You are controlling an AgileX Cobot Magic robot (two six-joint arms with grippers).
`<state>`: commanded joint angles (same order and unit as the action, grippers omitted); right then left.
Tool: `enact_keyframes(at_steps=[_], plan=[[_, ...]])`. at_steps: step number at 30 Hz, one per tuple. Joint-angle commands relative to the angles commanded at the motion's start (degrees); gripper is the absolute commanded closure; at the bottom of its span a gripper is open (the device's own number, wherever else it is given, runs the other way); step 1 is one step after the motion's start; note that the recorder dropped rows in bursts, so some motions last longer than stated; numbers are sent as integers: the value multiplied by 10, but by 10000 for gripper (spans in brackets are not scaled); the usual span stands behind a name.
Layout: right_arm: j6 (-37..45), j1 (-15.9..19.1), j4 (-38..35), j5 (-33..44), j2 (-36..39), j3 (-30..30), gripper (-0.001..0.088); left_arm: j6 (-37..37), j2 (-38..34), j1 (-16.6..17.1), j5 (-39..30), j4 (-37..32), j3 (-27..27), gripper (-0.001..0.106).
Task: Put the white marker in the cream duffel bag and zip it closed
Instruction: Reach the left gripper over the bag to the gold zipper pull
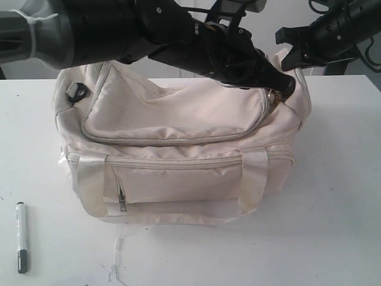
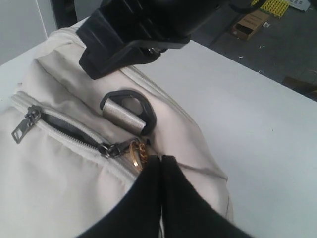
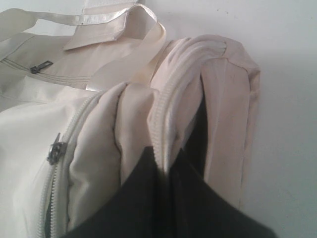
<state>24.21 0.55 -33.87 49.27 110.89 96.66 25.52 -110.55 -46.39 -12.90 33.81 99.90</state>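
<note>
The cream duffel bag [image 1: 178, 143] stands in the middle of the white table. The white marker [image 1: 22, 236] lies on the table off the bag's front left corner, far from both grippers. My left gripper [image 1: 287, 86] reaches across over the bag to its right end; it is shut [image 2: 161, 157] on the gold chain pull [image 2: 139, 153] of the top zip's slider [image 2: 112, 148]. The zip shows a dark open gap [image 2: 69, 130]. My right gripper [image 1: 293, 58] is shut [image 3: 168, 167] on a raised fold of the bag's end by the zip seam [image 3: 161, 114].
A black strap clip with a metal bar [image 2: 129, 111] sits on the bag's end just beyond the left jaws. Satin handles [image 1: 95, 185] hang down the front. A loose thread [image 1: 116, 250] trails on the table [image 1: 333, 208]. Beyond the table edge, a cardboard box [image 2: 252, 22] lies on the floor.
</note>
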Motion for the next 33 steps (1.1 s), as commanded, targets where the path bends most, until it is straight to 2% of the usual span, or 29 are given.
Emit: enact_keyframes(at_steps=[5,12,14,18,23,29,33], plan=[[0,0,0,0,0,0,868,0,-30,0,-7,0,33,1025],[0,0,0,0,0,0,868,0,-49,0,-6,4,50,669],[0,0,0,0,0,0,868,-9,-54,0,-8,4,55,624],[0,0,0,0,0,0,868,-61,-65,0,-32,4,80,609],[0,0,0,-1,0,0,868,-113,-100,0,-95,-12,134,609],[0,0,0,-1,0,0,868,-195,-126,0,-142,-128,186,609],[0,0,0,-1,0,0,868,-233,-131,1,-138,-161,211,609]])
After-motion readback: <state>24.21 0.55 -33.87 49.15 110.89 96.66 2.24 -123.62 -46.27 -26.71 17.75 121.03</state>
